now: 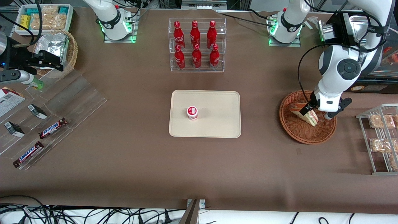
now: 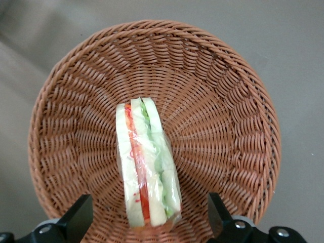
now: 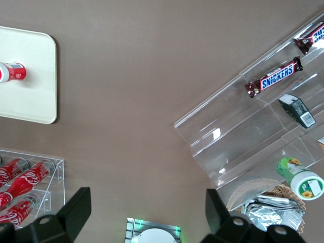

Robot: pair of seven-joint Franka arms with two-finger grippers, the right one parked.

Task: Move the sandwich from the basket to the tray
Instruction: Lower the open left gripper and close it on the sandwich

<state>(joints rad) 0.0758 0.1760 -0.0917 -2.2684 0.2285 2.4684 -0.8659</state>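
Note:
The sandwich, a plastic-wrapped wedge with white bread and red and green filling, lies in the round reddish-brown basket toward the working arm's end of the table. My left gripper hangs low over the basket and is open. In the left wrist view the sandwich sits on the woven basket floor, and the gripper has one black finger on each side of it, a gap at both. The cream tray lies at the table's middle.
A small red-and-white cup stands on the tray. A clear rack of red bottles stands farther from the front camera. A metal rack with snack bags lies beside the basket. Snickers bars lie on an acrylic display.

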